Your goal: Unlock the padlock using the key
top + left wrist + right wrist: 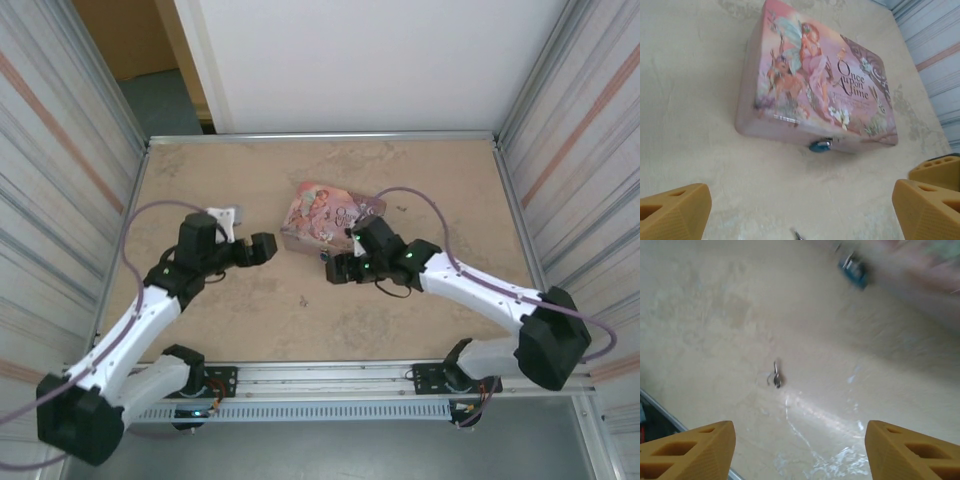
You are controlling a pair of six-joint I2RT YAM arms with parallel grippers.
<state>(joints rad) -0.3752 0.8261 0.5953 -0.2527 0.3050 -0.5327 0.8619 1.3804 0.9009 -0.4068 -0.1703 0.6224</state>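
Hanging on closed pink tin (815,85), padlock (820,145), key (776,375) on table (715,315), left tool (800,210) and right tool (800,450) released.

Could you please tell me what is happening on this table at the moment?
Two robot arms are setting about the small blue padlock that hangs on the front edge of the pink tin. The key lies loose on the table in front of the tin, not yet picked up. The right tool is open and pointed at the key. The left tool is open too, facing the tin. Neither holds anything.
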